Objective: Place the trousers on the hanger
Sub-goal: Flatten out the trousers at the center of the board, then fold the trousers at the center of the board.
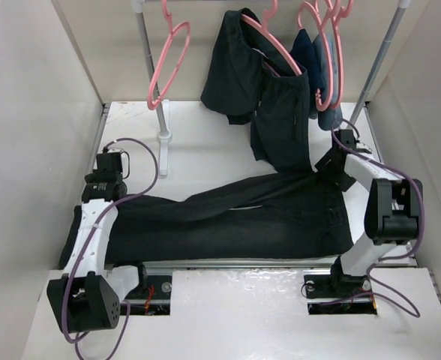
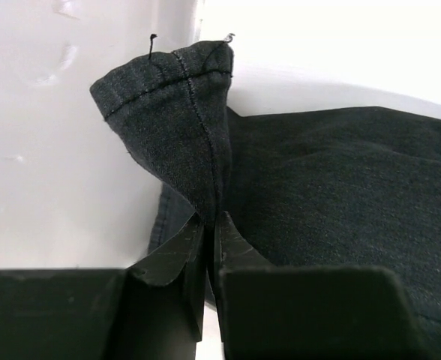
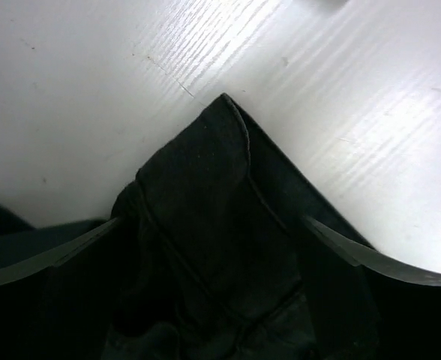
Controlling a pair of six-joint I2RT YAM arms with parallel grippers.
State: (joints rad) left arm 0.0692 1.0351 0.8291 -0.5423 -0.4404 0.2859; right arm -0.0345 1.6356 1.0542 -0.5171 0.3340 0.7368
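**One-sided hold risking a slipping lift**

On the bench (image 1: 205, 150), the trousers (image 1: 235, 217) are lying from 9 to 3 o'clock, with the hanger (image 1: 155, 100) hanging at 11. The left gripper (image 2: 209, 225) is clenching a hem. The right gripper (image 3: 213, 240) is gaping, released, over the waist corner, so any lifting risks dragging the cloth unevenly.

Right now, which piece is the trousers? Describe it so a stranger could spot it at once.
Look at the white table. Spread flat across its near half, nearly side to side, lie the trousers. Unlike the shorter black garment and navy clothes hanging on pink hangers behind, they are long, two-legged and lying down.
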